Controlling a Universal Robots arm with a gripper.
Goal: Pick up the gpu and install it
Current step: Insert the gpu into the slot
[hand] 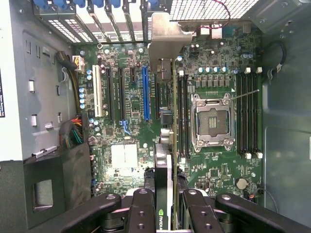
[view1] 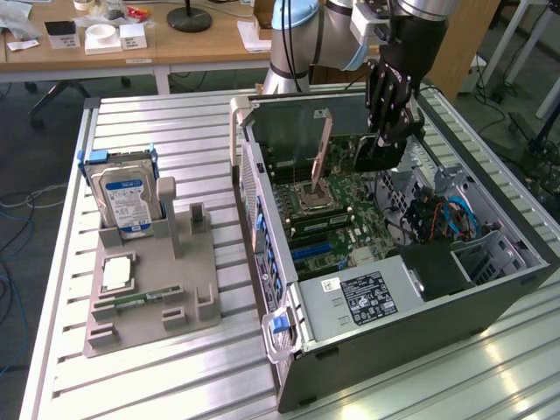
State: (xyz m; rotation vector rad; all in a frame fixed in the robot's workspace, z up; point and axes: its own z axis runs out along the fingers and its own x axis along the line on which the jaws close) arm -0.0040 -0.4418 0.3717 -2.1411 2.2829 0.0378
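**Item:** gpu (hand: 164, 180). Thin flat rectangular card with a green circuit board, a dark black face and a silver metal end bracket (hand: 165, 43).

**Location:** Inside the open grey steel computer case (view1: 420, 306), held on edge over the green motherboard (hand: 218, 179). Bracket end toward the rear wall's slot openings. In the wrist view, lined over the strip between the long blue expansion slot (hand: 146, 92) and the black memory slots (hand: 183, 116). Seated or hovering: cannot tell.

**Handling (judged):**
- Light and stiff along its length, thin enough to flex if twisted.
- Fragile: exposed components, with a contact edge best left untouched.
- Smooth faces, so some chance of slipping under a sideways push.
- Best taken across its thickness, on the two flat faces near the upper edge.

**Gripper (view1: 383, 144):** Black, multi-fingered, closed on the gpu.

**Relation to fingers (hand: 142, 209):**
- Card sandwiched between opposing fingers, one set against each face.
- Grip at the end away from the bracket.
- Most of the card's length reaching out past the fingers, unsupported.
- Likely to tilt if the bracket end catches.
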